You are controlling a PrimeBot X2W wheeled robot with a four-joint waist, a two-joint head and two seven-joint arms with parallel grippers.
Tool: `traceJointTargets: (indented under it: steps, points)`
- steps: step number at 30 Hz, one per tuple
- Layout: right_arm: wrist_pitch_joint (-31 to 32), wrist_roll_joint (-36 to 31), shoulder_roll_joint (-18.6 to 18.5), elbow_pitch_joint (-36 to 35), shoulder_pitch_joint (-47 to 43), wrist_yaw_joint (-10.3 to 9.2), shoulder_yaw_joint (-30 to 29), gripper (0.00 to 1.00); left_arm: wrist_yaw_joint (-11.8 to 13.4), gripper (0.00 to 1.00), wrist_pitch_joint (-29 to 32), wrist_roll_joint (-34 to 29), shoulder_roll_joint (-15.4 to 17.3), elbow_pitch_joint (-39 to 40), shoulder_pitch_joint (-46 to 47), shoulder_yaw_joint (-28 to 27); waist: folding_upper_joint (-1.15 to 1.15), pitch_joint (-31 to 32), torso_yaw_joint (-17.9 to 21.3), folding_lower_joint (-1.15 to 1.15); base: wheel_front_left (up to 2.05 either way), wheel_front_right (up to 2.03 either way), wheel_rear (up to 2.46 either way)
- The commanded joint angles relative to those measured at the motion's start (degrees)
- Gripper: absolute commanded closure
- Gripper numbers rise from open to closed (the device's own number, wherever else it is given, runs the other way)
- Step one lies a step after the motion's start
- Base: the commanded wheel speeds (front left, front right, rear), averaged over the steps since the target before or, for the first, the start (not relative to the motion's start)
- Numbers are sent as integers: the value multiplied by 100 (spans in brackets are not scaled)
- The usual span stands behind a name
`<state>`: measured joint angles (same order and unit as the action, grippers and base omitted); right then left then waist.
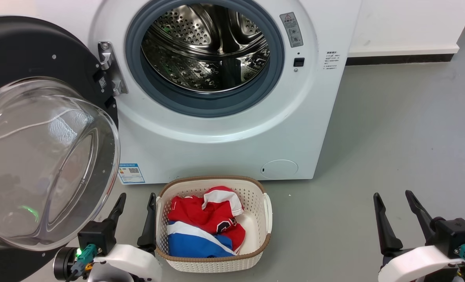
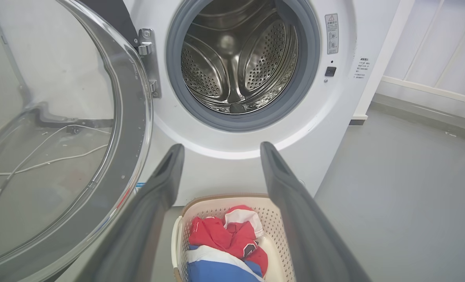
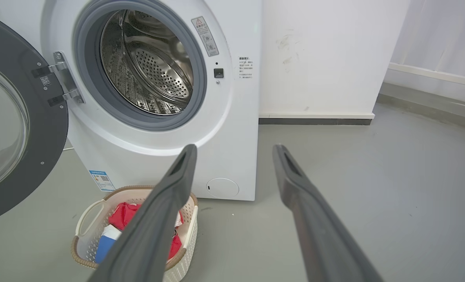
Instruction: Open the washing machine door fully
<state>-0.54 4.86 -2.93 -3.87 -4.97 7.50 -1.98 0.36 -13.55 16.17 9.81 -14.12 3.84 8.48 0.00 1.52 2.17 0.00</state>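
Observation:
The washing machine door (image 1: 40, 156) (image 2: 60, 137) (image 3: 17, 125) is a round black door with a bulging clear glass bowl. It stands swung wide out to the left on its hinge (image 1: 109, 68), and the steel drum (image 1: 207, 47) behind it lies exposed. My left gripper (image 1: 137, 197) (image 2: 218, 147) is open at the lower left, just right of the glass bowl and apart from it. At the lower right my right gripper (image 1: 392, 194) (image 3: 234, 147) is open too, holding nothing, over bare floor.
A white basket (image 1: 258, 256) with red, white and blue clothes sits on the grey floor before the machine, right next to my left gripper. A white wall and dark skirting (image 1: 397, 58) run at the back right. Open floor spreads to the right.

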Motion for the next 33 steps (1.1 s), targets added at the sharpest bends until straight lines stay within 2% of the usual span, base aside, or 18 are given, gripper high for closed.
traceJointTargets:
  steps: [1, 33]
  points:
    - [-2, -40, 9, -35, -68, -2, 14, 0, 18, 0, -36, 17, 21, -34, -19, -33, 0, 5, 8, 0, 0, 0, 0]
    - [-196, 38, 9, 149, 4, -2, 11, 0, 153, 0, -119, -26, 186, -134, 17, 24, 0, 28, -202, 0, 0, 0, 0]
